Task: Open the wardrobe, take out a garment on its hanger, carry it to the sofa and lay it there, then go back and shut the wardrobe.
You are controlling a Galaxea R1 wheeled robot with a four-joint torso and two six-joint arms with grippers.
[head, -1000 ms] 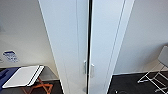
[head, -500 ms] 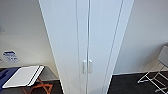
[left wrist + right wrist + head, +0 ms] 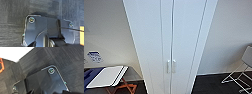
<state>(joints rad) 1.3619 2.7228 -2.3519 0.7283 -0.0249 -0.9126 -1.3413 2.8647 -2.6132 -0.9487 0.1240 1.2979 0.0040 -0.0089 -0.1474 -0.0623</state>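
The wardrobe [image 3: 184,37] stands straight ahead in the head view, tall, narrow and white. Both of its full-height doors are shut flush, with just a thin seam between them. Its pair of small white vertical handles [image 3: 171,66] sits side by side at mid-height, and nothing touches them. What is inside is hidden behind the doors. The left wrist view looks down on dark grey carpet [image 3: 13,25], and so does the right wrist view [image 3: 70,60].
A white slanted board on orange crossed legs [image 3: 107,76] stands low at the left, close to the wardrobe. A chair with thin wire legs [image 3: 244,72] stands at the right. White walls flank the wardrobe, above dark carpet.
A second ago a dark gap showed between the wardrobe doors. The door has swung to and the gap is gone.
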